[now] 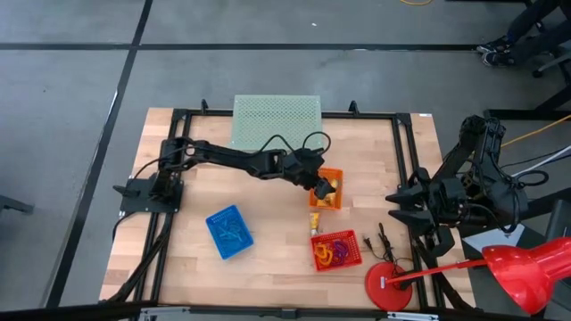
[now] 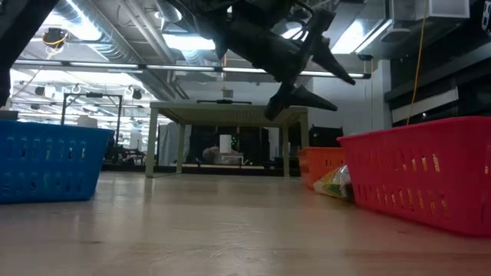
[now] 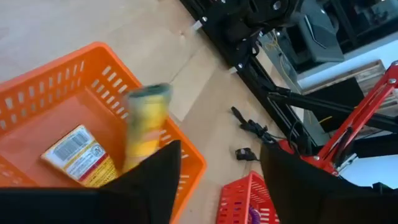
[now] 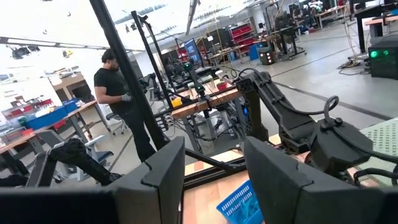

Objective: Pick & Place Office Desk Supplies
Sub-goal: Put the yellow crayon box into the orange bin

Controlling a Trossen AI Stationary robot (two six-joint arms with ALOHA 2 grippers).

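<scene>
Three small plastic baskets counted on the wooden counter, one blue, one orange, one red, left gripper jaws spread over the orange one, a blurred yellow packet seen from the left wrist, right gripper jaws spread.

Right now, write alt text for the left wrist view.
The open left gripper hovers over an orange basket as a blurred yellow packet drops toward another packet lying inside. Beyond are wood table, a red basket and black frame.

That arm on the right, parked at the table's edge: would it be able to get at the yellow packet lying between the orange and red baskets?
Probably yes. The yellow packet lies in the open on the wood, and the right tool has nothing between them.
</scene>
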